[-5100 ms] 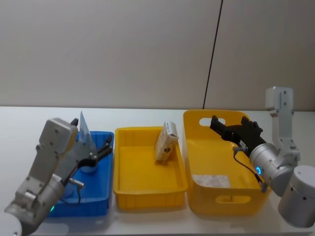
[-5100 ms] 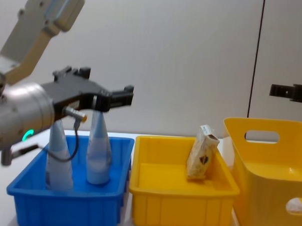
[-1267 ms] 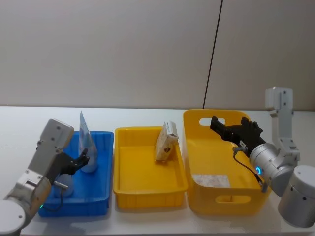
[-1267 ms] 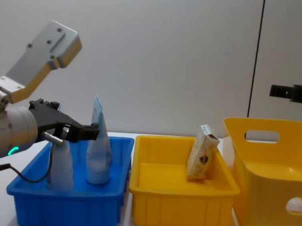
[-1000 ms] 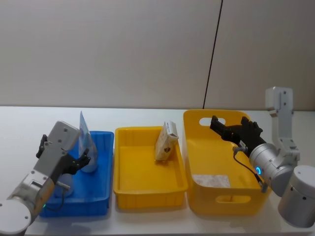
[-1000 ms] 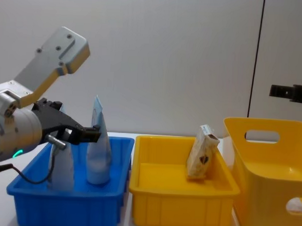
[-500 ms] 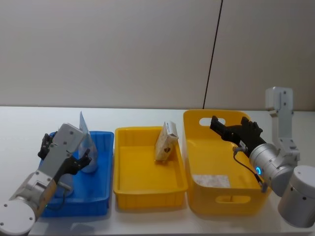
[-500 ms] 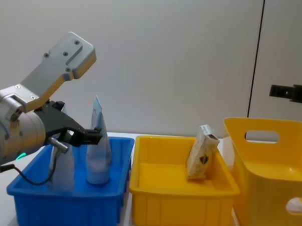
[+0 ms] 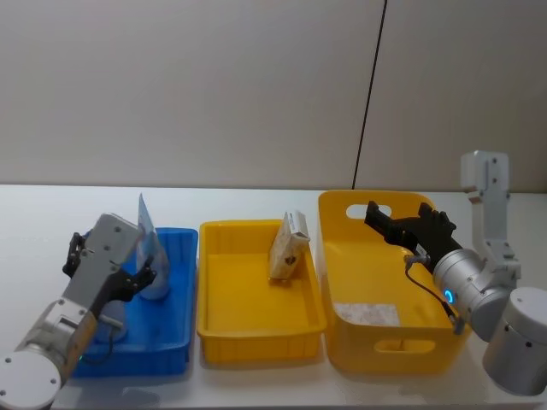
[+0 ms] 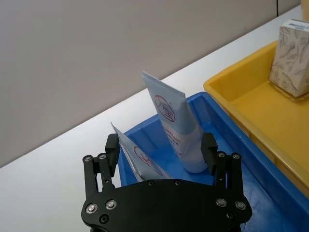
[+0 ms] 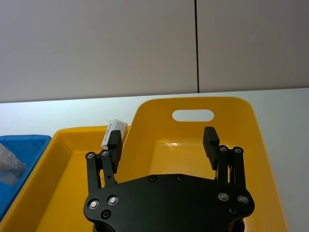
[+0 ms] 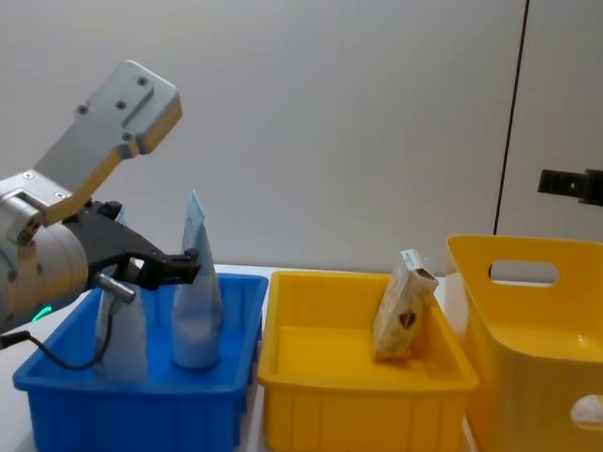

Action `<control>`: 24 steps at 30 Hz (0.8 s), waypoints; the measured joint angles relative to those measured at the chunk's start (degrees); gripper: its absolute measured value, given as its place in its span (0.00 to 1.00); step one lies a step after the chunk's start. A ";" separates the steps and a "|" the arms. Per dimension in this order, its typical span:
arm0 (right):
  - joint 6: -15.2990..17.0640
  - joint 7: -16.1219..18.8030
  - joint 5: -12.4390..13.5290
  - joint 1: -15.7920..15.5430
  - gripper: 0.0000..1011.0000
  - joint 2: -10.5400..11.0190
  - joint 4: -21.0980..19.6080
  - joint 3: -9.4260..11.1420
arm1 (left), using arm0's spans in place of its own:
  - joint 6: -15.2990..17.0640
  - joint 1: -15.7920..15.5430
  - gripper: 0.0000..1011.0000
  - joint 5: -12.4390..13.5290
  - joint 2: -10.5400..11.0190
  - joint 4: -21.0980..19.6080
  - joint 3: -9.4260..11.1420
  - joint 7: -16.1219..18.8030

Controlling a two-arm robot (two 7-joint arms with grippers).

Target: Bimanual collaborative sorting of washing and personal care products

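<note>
We judge sorting near done: tubes (image 12: 196, 301) stand in blue bin (image 12: 133, 409) at 9 o'clock of yellow tray (image 12: 363, 419), where carton (image 12: 403, 306) leans; left gripper (image 10: 160, 145) by the tubes, jaws apart, clasping nothing; right gripper (image 11: 162, 137) over tall bin (image 12: 544, 397) at 3 o'clock, jaws apart.

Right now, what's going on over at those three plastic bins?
The left gripper is open, low over the blue plastic bin, close to two pale blue squeeze tubes standing cap-down in it; it grips neither. The right gripper hangs open above the tall yellow plastic bin. A white carton leans inside the shallow yellow tray between the bins.
</note>
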 joint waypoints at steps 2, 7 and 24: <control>0.00 0.00 0.00 0.00 0.99 0.00 0.00 0.00 | -0.46 0.51 0.99 -0.57 -0.61 0.05 -0.81 0.71; 0.00 0.00 0.00 0.00 0.99 0.00 0.00 0.00 | -0.84 1.30 0.99 -1.26 -1.39 0.09 -1.97 1.74; 0.00 0.00 0.00 0.00 0.99 0.00 0.00 0.00 | -3.06 2.98 0.99 -3.10 -3.09 1.36 -4.50 2.36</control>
